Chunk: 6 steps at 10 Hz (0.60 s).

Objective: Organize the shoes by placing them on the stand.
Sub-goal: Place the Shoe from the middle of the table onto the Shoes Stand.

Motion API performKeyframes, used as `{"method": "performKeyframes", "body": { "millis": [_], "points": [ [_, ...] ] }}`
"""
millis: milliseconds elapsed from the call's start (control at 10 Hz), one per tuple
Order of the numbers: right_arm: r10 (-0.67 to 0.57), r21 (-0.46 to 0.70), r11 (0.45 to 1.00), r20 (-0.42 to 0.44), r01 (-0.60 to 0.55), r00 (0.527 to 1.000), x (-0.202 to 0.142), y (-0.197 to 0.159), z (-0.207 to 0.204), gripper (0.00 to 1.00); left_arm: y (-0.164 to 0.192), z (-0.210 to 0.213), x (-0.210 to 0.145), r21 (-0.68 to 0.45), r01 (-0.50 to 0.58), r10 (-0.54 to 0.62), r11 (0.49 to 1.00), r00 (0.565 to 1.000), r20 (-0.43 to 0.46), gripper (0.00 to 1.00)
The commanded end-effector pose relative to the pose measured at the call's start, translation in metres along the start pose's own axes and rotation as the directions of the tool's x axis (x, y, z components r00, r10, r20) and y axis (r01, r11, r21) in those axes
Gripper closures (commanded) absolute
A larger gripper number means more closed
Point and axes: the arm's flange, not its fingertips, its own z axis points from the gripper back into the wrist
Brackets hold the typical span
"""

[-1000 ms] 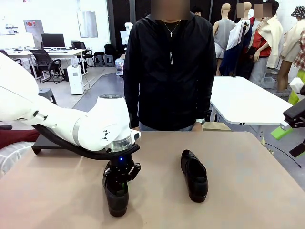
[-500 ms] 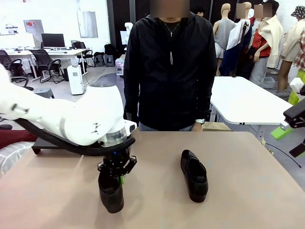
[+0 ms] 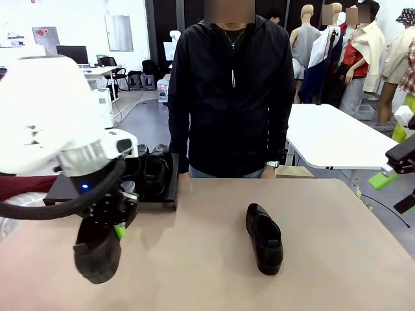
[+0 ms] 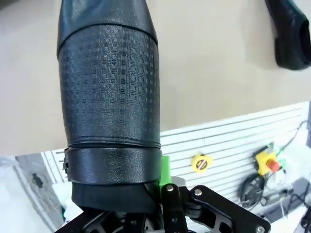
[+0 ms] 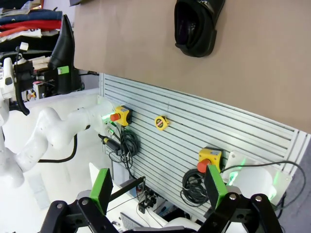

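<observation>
left gripper (image 3: 111, 227), clenched on a shoe (image 3: 97, 258), has lifted it toward the table's (image 3: 194, 278) left edge; right gripper (image 5: 159, 187) released.

Two glossy black leather dress shoes (image 3: 150, 170) sat on the low black flat-topped stand (image 3: 170, 191). A third shoe (image 3: 97, 256) hung roughly level in the air just in front of it. A fourth shoe (image 3: 264, 238) lay upright on its sole well to its right.

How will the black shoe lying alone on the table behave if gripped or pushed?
The shoe probably keeps its shape: its opening stands open unsupported. Its glossy leather may slip in a grip. Resting flat on its sole on the table, it should slide rather than tip or roll.
</observation>
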Motion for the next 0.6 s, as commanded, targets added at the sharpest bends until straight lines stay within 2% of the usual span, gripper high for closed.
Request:
{"method": "performKeyframes", "body": {
  "millis": [0, 300, 400, 500],
  "points": [
    [0.023, 0.018, 1.0, 0.0, -0.023, 1.0, 0.001, 0.0, 0.003, 0.0, -0.012, -0.008, 0.006, 0.022, -0.035, 0.035, 0.999, 0.999, 0.001, 1.0],
    [0.023, 0.018, 1.0, 0.0, -0.023, 1.0, 0.001, 0.0, 0.003, 0.0, -0.002, -0.005, 0.0, 0.017, -0.004, 0.004, 1.0, 1.0, -0.005, 1.0],
    [0.023, 0.018, 1.0, 0.0, -0.023, 1.0, 0.001, 0.0, 0.003, 0.0, 0.024, 0.007, 0.028, 0.052, -0.194, 0.193, 0.98, 0.981, 0.027, 1.0],
    [0.023, 0.018, 1.0, 0.0, -0.023, 1.0, 0.001, 0.0, 0.003, 0.0, 0.06, 0.024, 0.051, 0.053, -0.294, 0.293, 0.954, 0.955, 0.04, 1.0]
  ]
}}
